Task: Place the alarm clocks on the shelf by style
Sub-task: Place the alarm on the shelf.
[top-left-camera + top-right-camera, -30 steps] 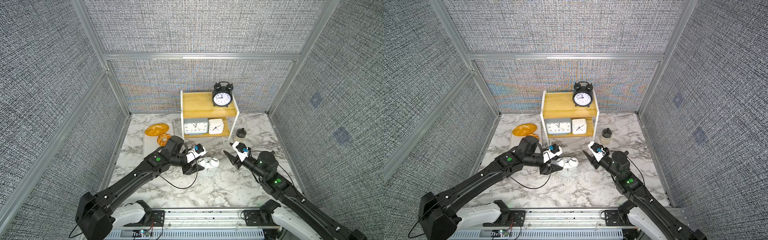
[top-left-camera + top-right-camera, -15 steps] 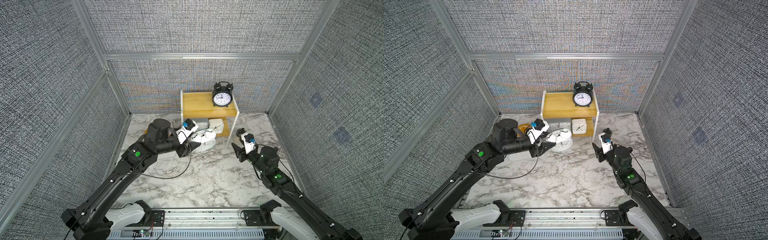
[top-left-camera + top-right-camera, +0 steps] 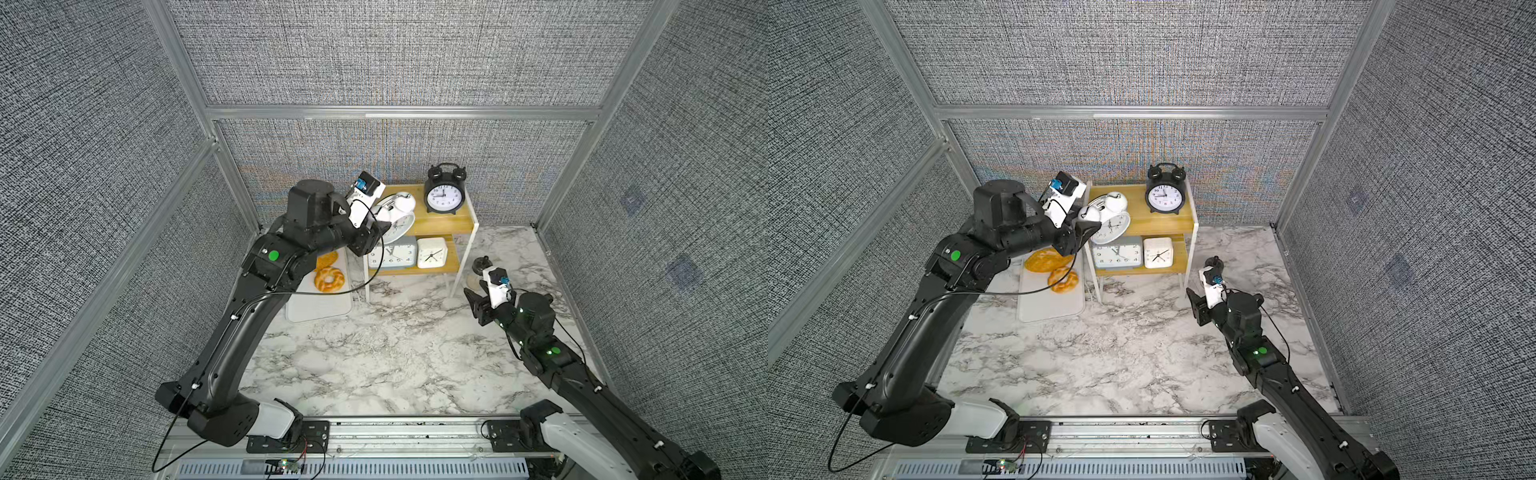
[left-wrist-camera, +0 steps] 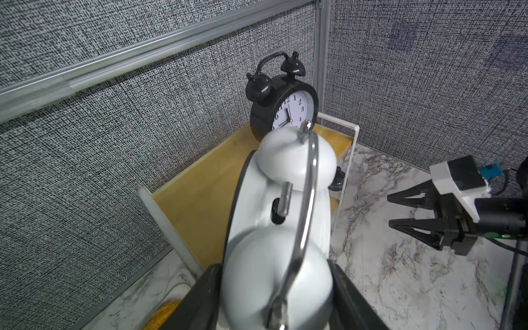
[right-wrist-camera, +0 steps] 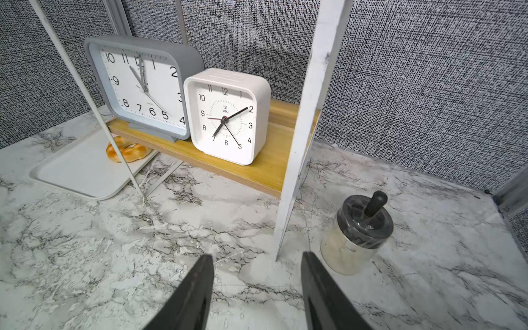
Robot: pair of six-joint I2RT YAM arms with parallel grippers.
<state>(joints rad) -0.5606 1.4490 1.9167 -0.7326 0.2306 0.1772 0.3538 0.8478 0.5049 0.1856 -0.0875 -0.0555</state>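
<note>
My left gripper [image 4: 275, 300] is clamped on the white bell clock [image 3: 397, 216], one finger on each side of its body just below the two bells and the wire handle. The clock hangs tilted at the left end of the shelf's [image 3: 436, 224] top board; I cannot tell whether it touches the wood. The black bell clock [image 3: 444, 195] stands upright at the right end of that board, apart from the white one, its white dial numbered 1 to 12. On the lower board the grey clock [image 5: 143, 85] and the square white clock [image 5: 225, 117] stand side by side, nearly touching; the square one carries a tiny mark under its 12 that looks like "deli". My right gripper [image 5: 257, 274] hangs spread and empty over the marble table [image 3: 374, 365], near the shelf's right front leg and a black-lidded jar [image 5: 360, 237].
</note>
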